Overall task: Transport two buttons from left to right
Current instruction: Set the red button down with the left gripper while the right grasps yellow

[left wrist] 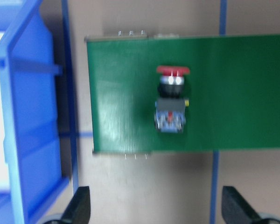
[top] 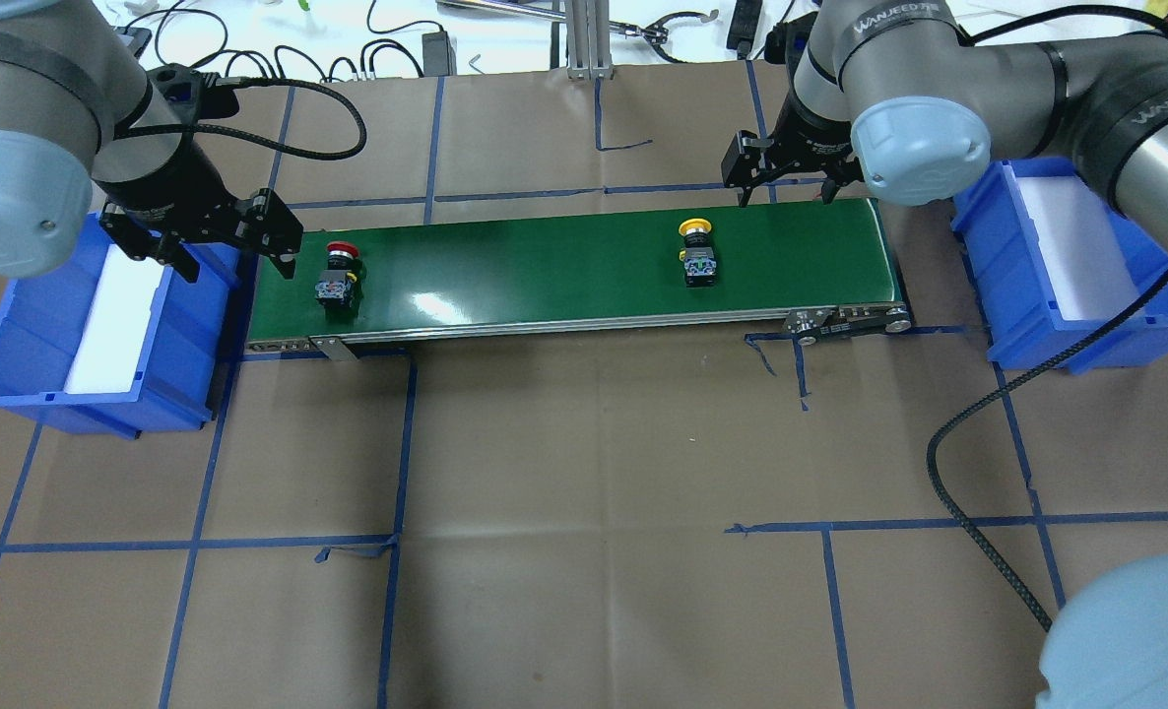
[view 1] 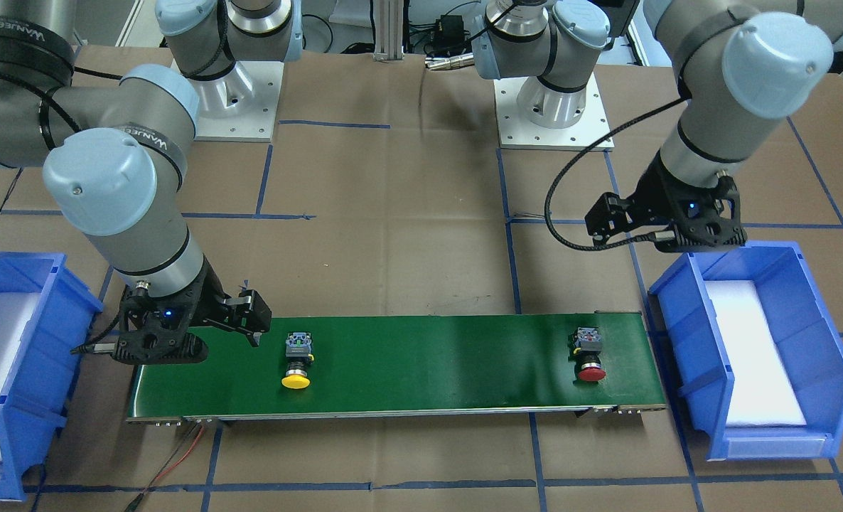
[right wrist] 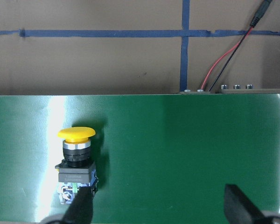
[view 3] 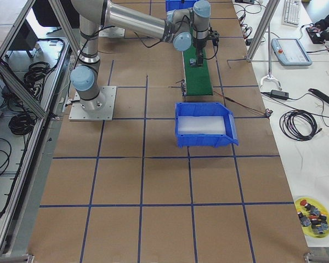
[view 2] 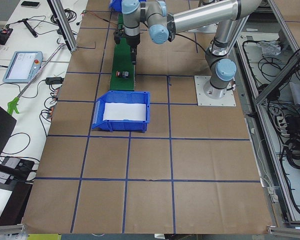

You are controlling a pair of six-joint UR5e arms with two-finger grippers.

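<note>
The red button [top: 336, 271] lies on its side at the left end of the green conveyor belt [top: 564, 266]. It also shows in the left wrist view [left wrist: 171, 100] and the front view [view 1: 590, 352]. The yellow button [top: 697, 251] lies on the belt toward its right end, and shows in the right wrist view [right wrist: 76, 158] and the front view [view 1: 297, 359]. My left gripper [top: 237, 258] is open and empty, raised over the belt's left edge, left of the red button. My right gripper [top: 784, 189] is open and empty, above the belt's far edge, right of the yellow button.
A blue bin [top: 32, 325] with a white foam liner stands left of the belt. A matching bin [top: 1007, 286] stands right of it. Red and black wires [right wrist: 224, 70] run off the belt's right end. Brown paper with blue tape lines covers the table.
</note>
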